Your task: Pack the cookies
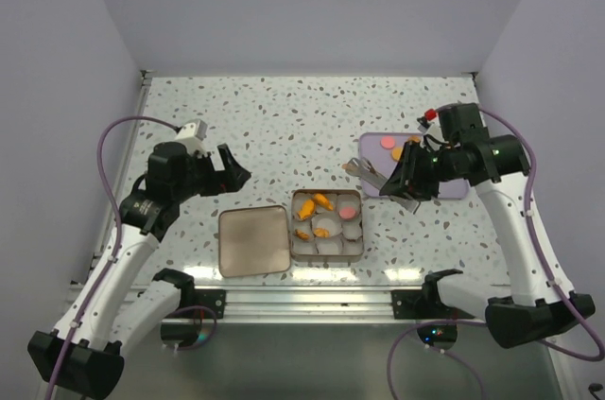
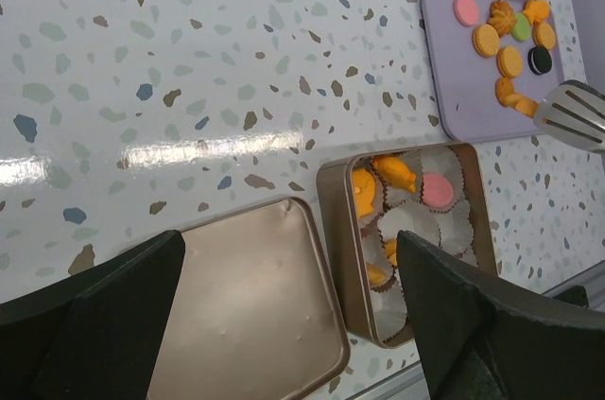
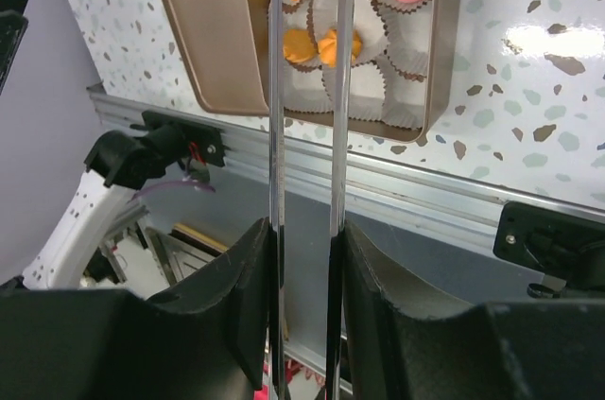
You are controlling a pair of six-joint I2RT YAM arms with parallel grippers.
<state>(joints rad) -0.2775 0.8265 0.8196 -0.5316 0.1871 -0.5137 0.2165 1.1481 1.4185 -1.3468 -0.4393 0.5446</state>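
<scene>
PACKING UNDER WAY: My right gripper (image 3: pixel 304 230) was clamped on the tongs (image 3: pixel 276 88), pinching their two arms close together. Their slotted tips hung over the tray (image 2: pixel 444 60) edge on the side facing the tin (image 1: pixel 327 253). I could not tell whether they carried anything. My left gripper (image 1: pixel 232 168) hung with its jaws wide apart and empty, above the table (image 1: pixel 284 116) just beyond the lid (image 1: pixel 253 240).

I judged the job under half done. Five or so cookies (image 2: pixel 395 173), orange ones and a single pink, sat in the white cups (image 2: pixel 454 225) inside the tin, and several cups showed nothing in them. About eight more pieces lay on the tray, mostly orange, with one pink, one green and one dark among them. The lid lay off, face up, just beside the tin on its left, so closing was not yet done.

The table was glossy white, flecked with grey, brown and blue chips, and caught a streak of lamp glare. A metal rail (image 1: pixel 312 301) ran along its near edge. Plain pale lilac walls (image 1: pixel 312 3) closed in three sides.
</scene>
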